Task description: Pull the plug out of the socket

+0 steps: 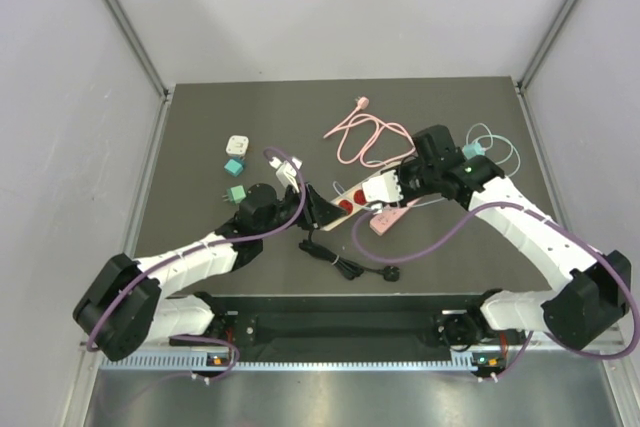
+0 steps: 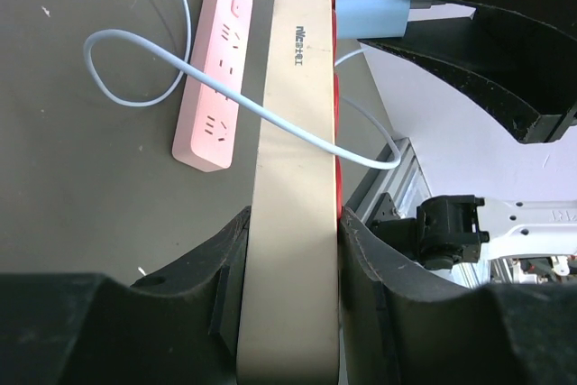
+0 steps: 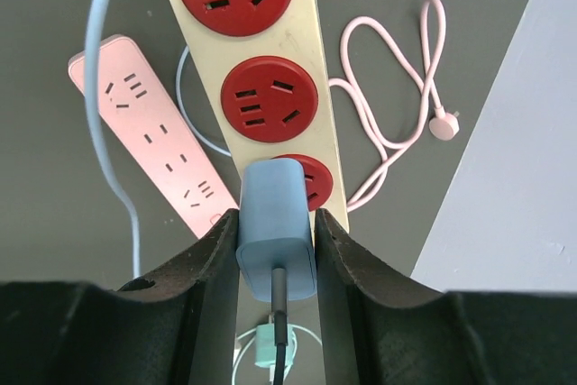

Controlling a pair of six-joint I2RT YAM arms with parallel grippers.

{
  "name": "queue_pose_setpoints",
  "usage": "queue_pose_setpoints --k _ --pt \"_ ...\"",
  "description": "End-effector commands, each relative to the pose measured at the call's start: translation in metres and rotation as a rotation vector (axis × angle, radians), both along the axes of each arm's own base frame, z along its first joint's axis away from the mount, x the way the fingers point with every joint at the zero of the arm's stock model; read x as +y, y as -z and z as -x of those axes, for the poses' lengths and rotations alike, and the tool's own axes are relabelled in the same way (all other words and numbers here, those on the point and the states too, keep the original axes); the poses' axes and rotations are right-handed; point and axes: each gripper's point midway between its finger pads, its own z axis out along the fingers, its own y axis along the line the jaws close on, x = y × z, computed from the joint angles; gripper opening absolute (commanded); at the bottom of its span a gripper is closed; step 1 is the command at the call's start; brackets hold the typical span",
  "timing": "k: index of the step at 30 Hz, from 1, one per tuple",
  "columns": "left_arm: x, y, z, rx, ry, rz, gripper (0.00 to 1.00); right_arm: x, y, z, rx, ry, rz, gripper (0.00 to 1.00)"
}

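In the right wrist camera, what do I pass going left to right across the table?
pink power strip → cream power strip with red sockets → pink cable ending in its plug. The blue plug sits in front of the cream strip, so it is left out.

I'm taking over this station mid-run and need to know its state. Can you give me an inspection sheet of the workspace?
Surface: dark table, no spills seen.
Job's things: blue plug seated in the end socket of the cream power strip.
Clutter: pink power strip; three small adapters at left.
Grippers: left gripper shut on the cream power strip; right gripper shut on the blue plug.
Cables: pink cable coiled at the back; black cable near front; pale blue cable across the pink power strip.
Surroundings: plain enclosure walls.
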Motion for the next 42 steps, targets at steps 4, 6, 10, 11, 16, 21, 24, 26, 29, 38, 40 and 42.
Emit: queue_pose_setpoints --k 4,6,10,11,16,21,24,26,29,38,40,42 --pt "0.032 0.024 -0.04 0.026 -0.233 -0.099 0.0 0.019 -0.042 0.008 -0.044 0.01 -0.118 0.0" --pt "0.031 0.025 -0.042 0.032 -0.233 -0.102 0.0 0.042 -0.049 0.021 -0.061 -0.022 -0.1 0.0" --pt "0.026 0.025 -0.046 0.042 -0.222 -0.103 0.0 0.09 -0.052 0.039 -0.07 -0.083 -0.054 0.0" --pt "0.025 0.023 -0.046 0.039 -0.22 -0.1 0.0 0.094 -0.057 0.041 -0.077 -0.095 -0.063 0.0" --pt "0.027 0.023 -0.049 0.037 -0.234 -0.116 0.0 0.1 -0.043 0.033 -0.092 -0.076 0.003 0.0" --pt "0.033 0.028 -0.048 0.04 -0.248 -0.127 0.0 0.06 -0.047 0.024 -0.083 -0.055 -0.029 0.0" --pt "0.035 0.031 -0.047 0.041 -0.247 -0.121 0.0 0.027 -0.053 0.013 -0.074 -0.022 -0.08 0.0" --pt "0.035 0.03 -0.047 0.042 -0.241 -0.114 0.0 0.002 -0.049 0.003 -0.061 0.024 -0.091 0.0" --pt "0.034 0.026 -0.047 0.039 -0.236 -0.104 0.0 -0.012 -0.049 0.001 -0.046 0.036 -0.133 0.0" --pt "0.035 0.026 -0.048 0.046 -0.24 -0.102 0.0 -0.02 -0.057 -0.004 -0.061 0.065 -0.181 0.0" --pt "0.035 0.028 -0.048 0.052 -0.242 -0.105 0.0 -0.023 -0.057 -0.005 -0.073 0.07 -0.162 0.0" --pt "0.034 0.027 -0.049 0.052 -0.237 -0.1 0.0 -0.024 -0.06 -0.006 -0.077 0.097 -0.17 0.0"
